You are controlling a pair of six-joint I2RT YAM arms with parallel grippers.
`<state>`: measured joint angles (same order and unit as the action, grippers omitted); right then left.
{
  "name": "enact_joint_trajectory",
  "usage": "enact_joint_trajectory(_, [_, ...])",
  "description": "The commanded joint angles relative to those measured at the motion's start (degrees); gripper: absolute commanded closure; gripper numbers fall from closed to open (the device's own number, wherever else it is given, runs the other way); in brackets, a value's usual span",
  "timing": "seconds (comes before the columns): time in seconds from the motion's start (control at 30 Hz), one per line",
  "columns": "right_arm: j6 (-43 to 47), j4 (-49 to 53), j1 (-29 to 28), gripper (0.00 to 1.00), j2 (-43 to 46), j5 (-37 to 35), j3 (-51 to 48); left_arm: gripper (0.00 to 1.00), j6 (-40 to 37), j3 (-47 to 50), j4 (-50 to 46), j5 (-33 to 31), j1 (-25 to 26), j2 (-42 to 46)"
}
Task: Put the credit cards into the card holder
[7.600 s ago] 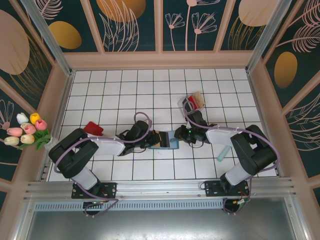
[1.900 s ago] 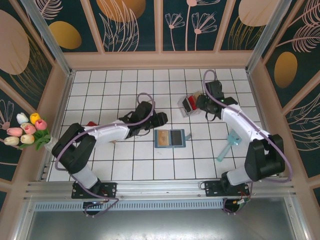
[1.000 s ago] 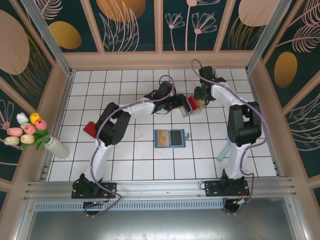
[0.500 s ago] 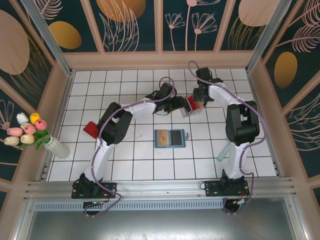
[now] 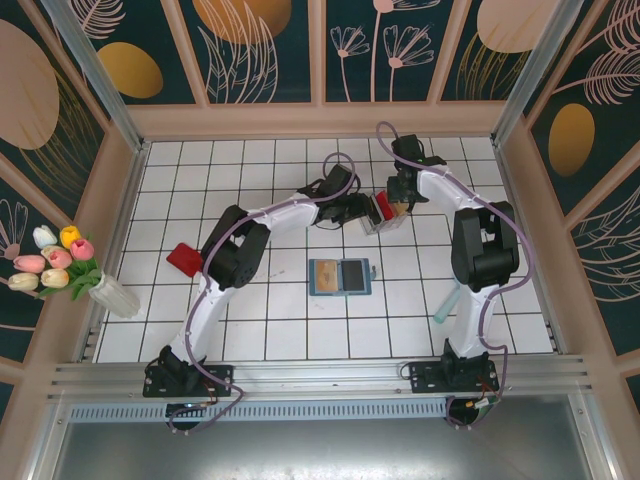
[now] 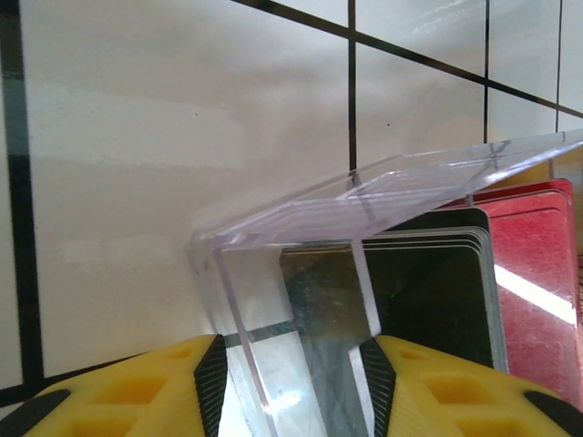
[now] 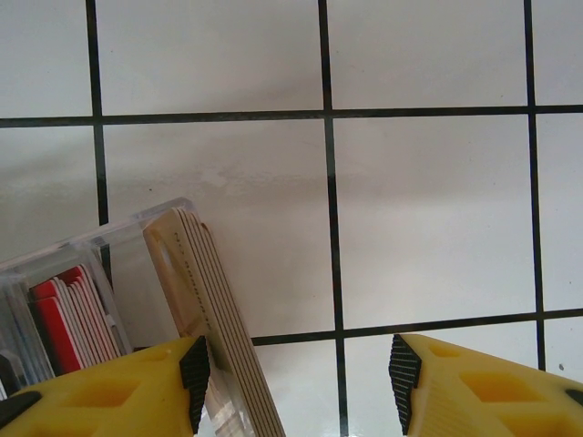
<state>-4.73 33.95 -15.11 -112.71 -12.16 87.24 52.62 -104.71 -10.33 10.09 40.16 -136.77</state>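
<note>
The teal card holder (image 5: 340,276) lies open and flat mid-table, a tan panel on its left half and a dark one on its right. The credit cards stand in a small clear rack (image 5: 383,212) further back: black cards (image 6: 437,291), red cards (image 6: 537,273) and a tan stack (image 7: 196,273). My left gripper (image 6: 293,387) is open, and the rack's clear end wall (image 6: 273,300) stands between its pads. From the rack's other side my right gripper (image 7: 299,369) is open too, its left pad (image 7: 196,373) against the tan stack and bare tile in the gap.
A flat red object (image 5: 186,258) lies on the tiles at the left. A pale teal object (image 5: 452,295) lies at the right, partly under the right arm. A vase of tulips (image 5: 60,265) stands inside the left wall.
Both arms have left the card holder and reached back to the clear rack, one on each side. Over the last half second they have barely moved.
</note>
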Motion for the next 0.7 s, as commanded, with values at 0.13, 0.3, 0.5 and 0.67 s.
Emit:
enact_joint_trajectory(0.13, [2.9, 1.5, -3.3, 0.42, 0.8, 0.5, -1.0, 0.54, -2.1, 7.4, -6.1, -4.7, -0.2, 3.2])
enact_joint_trajectory(0.3, [2.3, 2.6, -6.6, 0.42, 1.1, -3.5, -1.8, 0.57, -4.9, 13.2, -6.6, -6.9, -0.3, 7.6])
enact_joint_trajectory(0.5, [0.7, 2.6, -9.6, 0.42, 2.2, -7.2, -4.5, 0.60, -6.2, 22.6, -4.9, -9.4, -0.4, 14.0])
enact_joint_trajectory(0.67, [0.3, 1.8, -10.5, 0.43, 3.0, -5.6, -6.0, 0.61, -7.1, 26.5, -3.6, -10.0, -0.5, 16.1])
